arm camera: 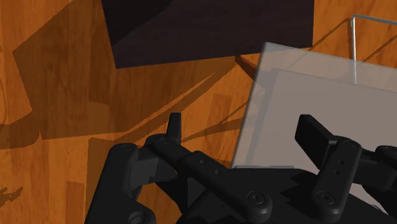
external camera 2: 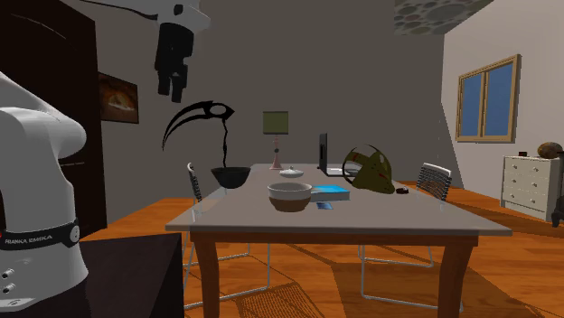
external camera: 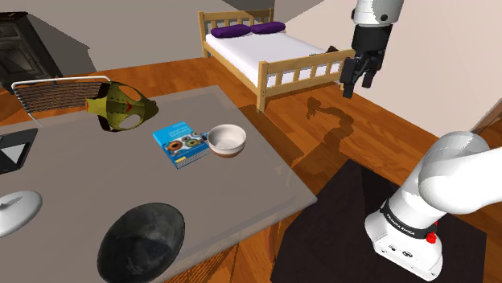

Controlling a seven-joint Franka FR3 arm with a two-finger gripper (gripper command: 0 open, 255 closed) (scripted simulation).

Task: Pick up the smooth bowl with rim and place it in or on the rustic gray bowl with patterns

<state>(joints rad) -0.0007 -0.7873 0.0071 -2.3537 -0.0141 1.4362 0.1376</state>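
Blue book, wooden bed, chair

The black gripper hangs high up, on the left. Down on the gray surface, a pale bowl sits near the front, with a blue book just beside it. A dark bowl stands farther back, to the left.

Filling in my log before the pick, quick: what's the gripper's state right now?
Gripper: open, fingers apart, holding nothing.
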